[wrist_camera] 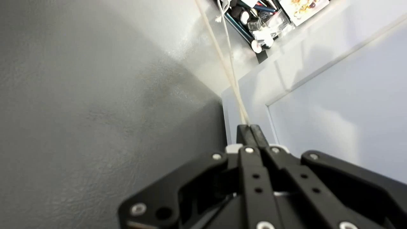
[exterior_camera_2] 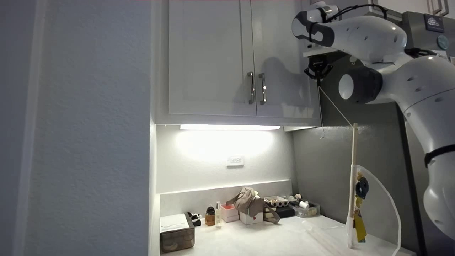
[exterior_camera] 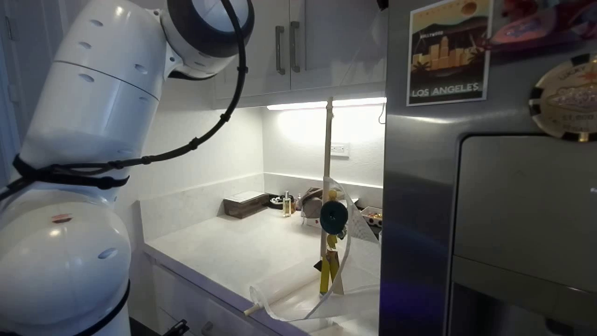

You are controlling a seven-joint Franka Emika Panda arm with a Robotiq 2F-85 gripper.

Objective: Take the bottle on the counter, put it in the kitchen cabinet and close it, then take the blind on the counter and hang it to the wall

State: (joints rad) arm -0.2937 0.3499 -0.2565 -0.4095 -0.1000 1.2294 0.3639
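My gripper (exterior_camera_2: 319, 81) is up beside the kitchen cabinet's right edge, its fingers together on the cord (wrist_camera: 229, 68) of the blind. In the wrist view the gripper (wrist_camera: 249, 126) pinches two pale strands at its tips. From there one strand slopes down to the top of the blind's upright rod (exterior_camera_2: 352, 199); another dangles loose. The blind's pale mesh (exterior_camera: 294, 284) spreads over the counter (exterior_camera: 224, 247) and its front edge. Both doors of the cabinet (exterior_camera_2: 209, 57) are closed. An amber bottle (exterior_camera_2: 210, 217) with a dark cap stands at the back. The wall (exterior_camera_2: 199, 163) carries an outlet plate.
The grey fridge (exterior_camera_2: 320, 160) borders the counter on the right. A dark round piece (exterior_camera: 334, 217) and yellow pieces show by the rod. Along the back are a brown box (exterior_camera: 245, 204), a clear slim bottle (exterior_camera_2: 218, 215), a taupe cloth item (exterior_camera_2: 247, 202) and a clear tray (exterior_camera_2: 309, 209).
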